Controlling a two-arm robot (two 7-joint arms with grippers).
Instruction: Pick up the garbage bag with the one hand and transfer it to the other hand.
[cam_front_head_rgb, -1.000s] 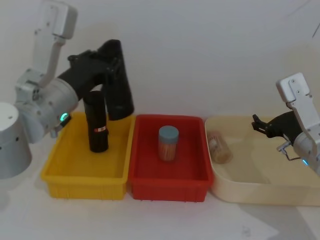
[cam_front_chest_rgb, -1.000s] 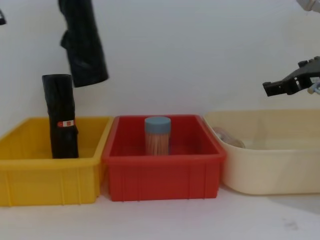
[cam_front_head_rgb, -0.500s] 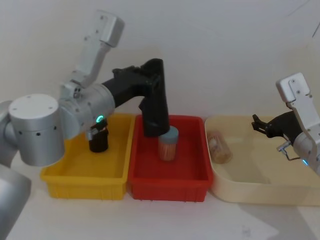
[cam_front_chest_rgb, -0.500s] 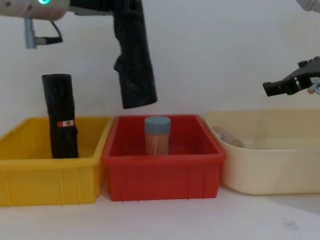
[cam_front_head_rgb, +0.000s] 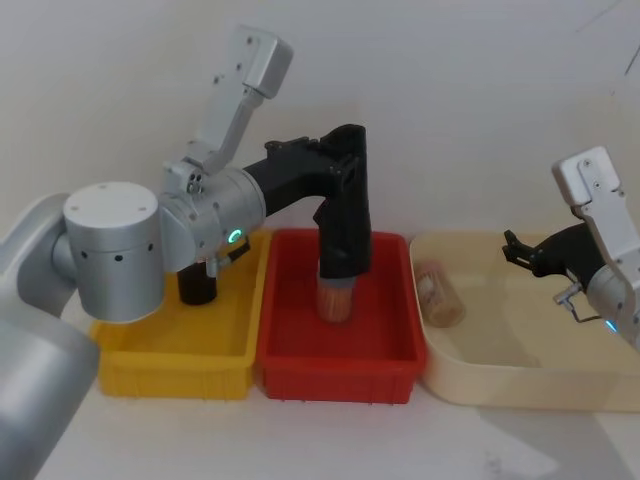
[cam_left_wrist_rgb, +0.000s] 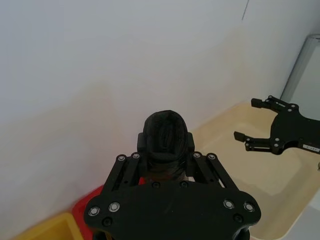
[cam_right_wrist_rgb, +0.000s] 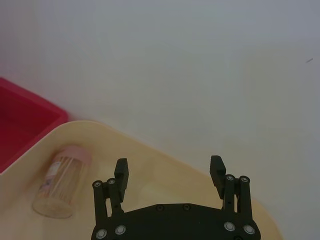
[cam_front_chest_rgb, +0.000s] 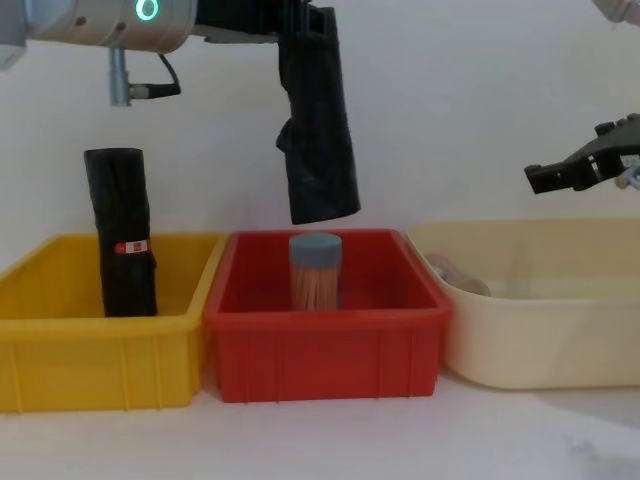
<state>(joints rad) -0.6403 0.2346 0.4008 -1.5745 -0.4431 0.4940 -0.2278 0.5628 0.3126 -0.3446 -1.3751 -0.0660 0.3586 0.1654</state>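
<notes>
Above red bin (cam_front_chest_rgb: 320, 350), bag (cam_front_chest_rgb: 320, 170) hangs upright, clamped near top by left claw (cam_front_head_rgb: 338, 165). Mid-transfer imo. Right claw (cam_front_chest_rgb: 556, 174) spread wide over beige tub (cam_front_chest_rgb: 540, 350), well apart. Next: bring bag across, right closes on lower half.

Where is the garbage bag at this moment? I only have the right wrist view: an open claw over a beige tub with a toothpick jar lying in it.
Observer: The tall black glossy plastic roll hangs upright in the left claw, in the air above the red plastic bin.
Reviewer: Has it reached my claw for the handover?
Observer: Not yet. The right claw is off to the side over the beige plastic tub, apart from the roll.
Reviewer: Any other roll I could confuse it with?
Observer: Yes, a second black roll with a red-and-white label stands upright in the yellow plastic bin.
</notes>
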